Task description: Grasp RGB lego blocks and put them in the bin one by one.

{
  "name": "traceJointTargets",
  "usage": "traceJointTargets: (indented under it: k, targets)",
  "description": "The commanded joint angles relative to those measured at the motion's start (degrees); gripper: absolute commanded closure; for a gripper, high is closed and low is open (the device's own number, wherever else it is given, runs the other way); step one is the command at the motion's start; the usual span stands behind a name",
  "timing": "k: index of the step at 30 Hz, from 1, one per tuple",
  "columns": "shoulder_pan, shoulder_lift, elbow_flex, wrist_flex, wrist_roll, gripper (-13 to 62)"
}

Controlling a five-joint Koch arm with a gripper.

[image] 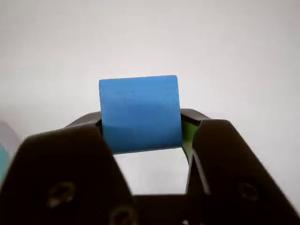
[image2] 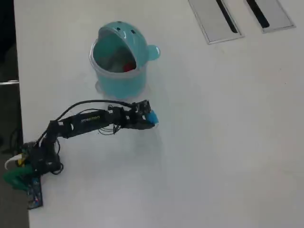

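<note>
Squarely between the gripper's (image: 140, 140) jaws sits the blue block (image: 139, 112), clamped tight.

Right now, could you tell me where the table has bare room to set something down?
In the overhead view, the table is bare right of the gripper, which holds the blue block, down to the near edge, and between the bin and the two grey panels. It is crowded between bin and arm.

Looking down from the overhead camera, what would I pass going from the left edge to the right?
Arm base → teal bin with a red block inside → gripper holding the blue block → two grey panels set in the table.
</note>
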Motion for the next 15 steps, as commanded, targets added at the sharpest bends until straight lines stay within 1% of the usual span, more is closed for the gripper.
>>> traceJointTargets:
  k: [1, 3, 11, 13, 15]
  targets:
    - [-1.1, 5.6, -2.6, -3.4, 1.1, 36.9]
    - [-3.8, 9.1, -2.2, -3.4, 3.8, 36.9]
    - [-12.9, 20.0, -2.5, -3.3, 5.4, 37.1]
    - [-15.8, 22.3, -2.9, -3.3, 5.5, 40.1]
    - [-18.4, 23.5, -4.4, -3.3, 6.0, 40.9]
